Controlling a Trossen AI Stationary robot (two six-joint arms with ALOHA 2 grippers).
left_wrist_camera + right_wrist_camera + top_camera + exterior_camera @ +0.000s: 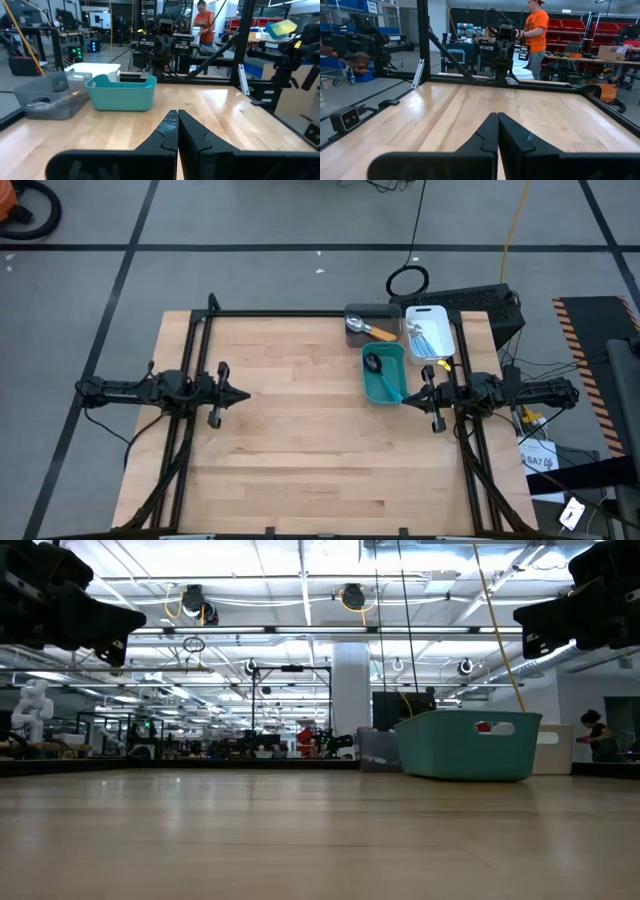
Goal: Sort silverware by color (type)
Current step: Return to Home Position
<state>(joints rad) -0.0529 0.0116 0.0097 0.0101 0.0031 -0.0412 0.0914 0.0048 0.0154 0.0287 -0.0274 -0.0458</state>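
The silverware lies sorted in three bins at the table's far right. A black-headed spoon lies in the teal bin (pixel 385 388). Light-blue-handled utensils (pixel 424 337) fill the white bin (pixel 430 313). An orange-handled utensil with a silver head (pixel 368 329) rests in the gray bin (pixel 372 311). My left gripper (pixel 243 394) hovers shut over the table's left side, pointing right. My right gripper (pixel 408 394) hovers shut beside the teal bin's near end, pointing left. Both touch nothing.
A black metal frame (pixel 212 310) runs along the table's far edge and both sides. Bare wood (pixel 310 440) spans the table's middle and near part between the two arms. A person in an orange shirt (pixel 538 30) stands beyond the table. A black box (pixel 490 305) sits behind the bins.
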